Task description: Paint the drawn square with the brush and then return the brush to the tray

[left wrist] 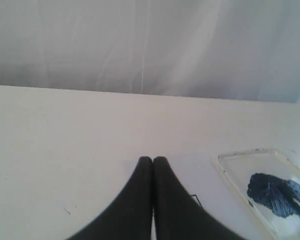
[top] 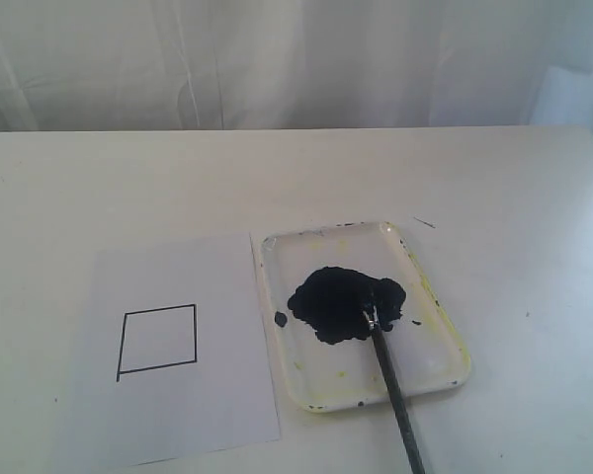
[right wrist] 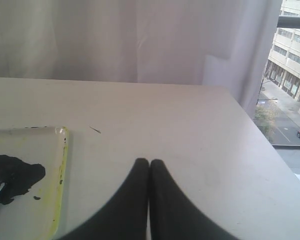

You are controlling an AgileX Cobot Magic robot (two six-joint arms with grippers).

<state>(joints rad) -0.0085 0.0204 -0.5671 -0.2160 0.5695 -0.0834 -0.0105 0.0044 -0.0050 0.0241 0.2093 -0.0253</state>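
Shows left claw (left wrist: 152, 160) and right claw (right wrist: 149, 161) both pressed together, empty. Finds the brush (top: 390, 380) with tip in dark paint (top: 336, 301) on the tray (top: 326, 255), handle crossing its rim. Finds the square (top: 158, 341) blank, on paper (top: 178, 415) beside the tray.

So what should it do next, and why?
Probably open the left gripper and reach for the brush: that gripper is shut and empty, the brush lies untouched in the tray, tip in the paint, and the drawn square is blank.
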